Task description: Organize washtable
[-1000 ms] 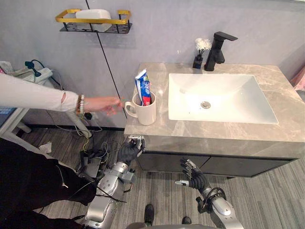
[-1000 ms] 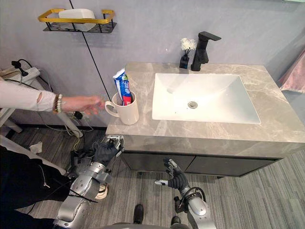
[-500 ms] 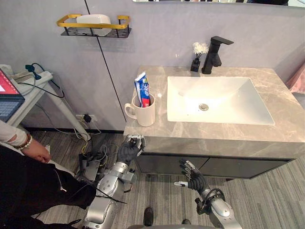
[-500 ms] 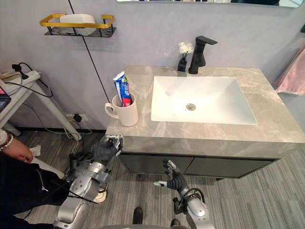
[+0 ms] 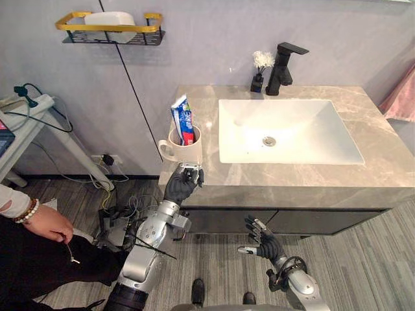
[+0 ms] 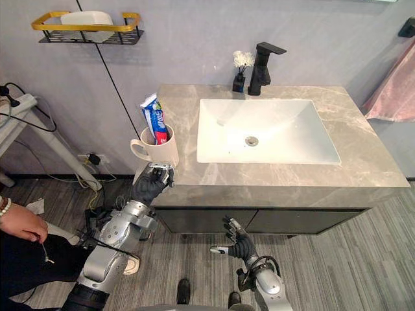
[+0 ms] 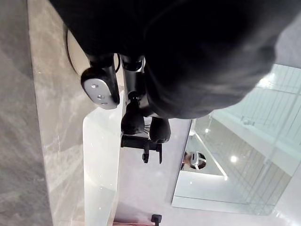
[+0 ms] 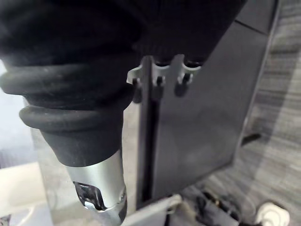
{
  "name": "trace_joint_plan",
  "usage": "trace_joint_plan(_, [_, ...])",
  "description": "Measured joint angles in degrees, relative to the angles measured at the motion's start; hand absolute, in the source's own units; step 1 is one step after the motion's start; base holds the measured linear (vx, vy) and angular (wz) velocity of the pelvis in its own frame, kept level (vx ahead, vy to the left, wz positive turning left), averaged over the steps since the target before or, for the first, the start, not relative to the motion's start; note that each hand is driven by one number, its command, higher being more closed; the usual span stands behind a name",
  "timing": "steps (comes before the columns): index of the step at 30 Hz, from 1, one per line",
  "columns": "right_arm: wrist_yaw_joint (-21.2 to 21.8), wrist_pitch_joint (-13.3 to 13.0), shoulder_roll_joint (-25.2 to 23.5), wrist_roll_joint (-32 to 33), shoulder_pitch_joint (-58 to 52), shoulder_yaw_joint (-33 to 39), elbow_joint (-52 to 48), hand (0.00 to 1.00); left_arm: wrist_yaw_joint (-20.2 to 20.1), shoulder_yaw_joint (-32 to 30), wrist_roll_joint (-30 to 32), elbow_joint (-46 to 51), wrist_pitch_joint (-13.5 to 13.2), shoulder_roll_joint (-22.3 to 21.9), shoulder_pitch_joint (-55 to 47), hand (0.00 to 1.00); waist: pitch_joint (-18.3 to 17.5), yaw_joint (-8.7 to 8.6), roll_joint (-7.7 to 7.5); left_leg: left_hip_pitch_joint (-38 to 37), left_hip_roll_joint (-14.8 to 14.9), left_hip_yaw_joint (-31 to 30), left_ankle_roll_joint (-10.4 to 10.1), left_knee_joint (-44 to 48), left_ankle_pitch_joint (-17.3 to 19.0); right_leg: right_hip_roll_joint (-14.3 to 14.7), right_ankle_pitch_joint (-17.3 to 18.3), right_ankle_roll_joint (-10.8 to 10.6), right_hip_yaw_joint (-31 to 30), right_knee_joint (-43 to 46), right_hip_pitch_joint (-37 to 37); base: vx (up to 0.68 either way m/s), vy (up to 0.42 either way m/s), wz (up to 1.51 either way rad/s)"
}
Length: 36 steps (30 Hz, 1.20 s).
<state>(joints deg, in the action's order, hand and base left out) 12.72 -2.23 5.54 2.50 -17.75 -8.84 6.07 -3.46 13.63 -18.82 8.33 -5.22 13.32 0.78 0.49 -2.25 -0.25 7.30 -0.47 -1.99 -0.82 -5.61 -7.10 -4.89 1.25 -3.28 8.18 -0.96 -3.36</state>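
The white mug (image 5: 181, 146) holding a blue toothpaste tube (image 5: 183, 120) stands upright on the marble counter (image 5: 389, 155), just left of the sink (image 5: 305, 133). The left hand (image 5: 182, 184) is up at the counter's front edge off the sink's front-left corner, right before the mug, its fingers curled in with nothing in them; whether it touches the mug cannot be told. The right hand (image 5: 262, 241) hangs below the sink before the dark cabinet (image 5: 324, 220) with fingers spread and empty, the black faucet (image 5: 283, 58) and a small flower bottle (image 5: 259, 72) stand behind the sink, and a person's hand (image 5: 48, 223) is far to its left, low.
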Motion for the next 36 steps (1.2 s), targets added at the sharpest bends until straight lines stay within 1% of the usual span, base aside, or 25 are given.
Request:
trace_joint_plan(4, [-0.1, 0.0, 0.1, -0.4, 0.4, 0.1, 0.0, 0.00, 0.1, 0.3, 0.5, -0.4, 0.0, 0.6, 1.8, 1.00, 0.2, -0.08, -0.33, 0.2, 0.4, 0.6, 0.0, 0.0, 0.0, 0.4, -0.5, 0.2, -0.6, -0.8, 0.0, 0.02, -0.020, -0.10])
trace_joint_plan(8, [-0.1, 0.0, 0.5, -0.5, 0.7, 0.1, 0.0, 0.00, 0.1, 0.6, 1.0, -2.2, 0.0, 0.8, 4.4, 1.00, 0.8, -0.04, -0.99, 1.1, 0.8, 0.9, 0.0, 0.0, 0.0, 0.8, -0.7, 0.3, -1.2, -1.1, -1.0, 0.01, -0.018, -0.07])
trace_joint_plan(11, [-0.1, 0.0, 0.5, -0.9, 0.8, 0.6, 0.0, 0.00, 0.3, 0.4, 1.2, -2.3, 0.1, 1.0, 4.4, 1.00, 1.1, -0.01, -1.40, 1.1, 0.8, 1.8, -0.3, 0.0, 0.3, 0.7, -0.7, 0.3, -2.0, -1.1, -1.4, 0.02, -0.003, -0.14])
trace_joint_plan(13, [-0.1, 0.0, 0.5, -0.9, 1.1, 1.5, 0.0, 0.00, 1.1, 0.4, 1.6, -2.3, 0.1, 1.0, 4.7, 1.00, 1.3, -0.08, -1.43, 1.8, 0.8, 2.2, -0.4, 0.0, 0.3, 0.7, -1.0, 0.3, -2.3, -1.1, -2.2, 0.02, 0.002, -0.10])
trace_joint_plan(16, [-0.1, 0.0, 0.5, -0.9, 1.6, 2.2, 0.0, 0.00, 1.2, -0.5, 1.7, -2.7, 0.4, 1.1, 5.3, 1.00, 2.3, -0.07, -1.84, 1.9, 0.9, 2.5, -0.4, 0.0, 0.3, 0.8, -1.2, 0.3, -2.7, -1.1, -2.5, 0.01, -0.001, -0.06])
trace_joint_plan(19, [-0.2, 0.0, 0.5, -0.9, 1.8, 2.2, 0.0, 0.00, 1.4, -0.9, 1.8, -4.3, 0.5, 1.1, 5.4, 1.00, 2.7, -0.01, -1.87, 1.9, 0.9, 2.6, -0.4, 0.0, 0.3, 0.8, -1.2, 0.3, -2.9, -1.1, -2.6, 0.00, -0.001, -0.01])
trace_joint_plan(24, [-0.2, 0.1, 0.5, -1.0, 1.8, 2.2, 0.0, 0.00, 1.8, -1.8, 2.2, -4.4, 0.5, 1.0, 5.4, 1.00, 3.7, -0.01, -2.15, 2.0, 0.9, 2.6, -0.4, 0.0, 0.3, 0.8, -1.2, 0.4, -2.9, -1.1, -2.7, 0.00, 0.000, 0.00])
trace_joint_plan(36, [0.0, 0.1, 0.5, -1.8, 1.7, 2.2, 0.0, 0.00, 1.0, -3.3, 3.6, -4.4, 0.4, 0.7, 4.8, 1.00, 3.8, 0.03, -2.18, 2.0, 0.8, 2.1, -0.4, -0.2, 0.3, 0.7, -1.2, 0.3, -2.4, -1.1, -2.5, 0.00, 0.000, 0.01])
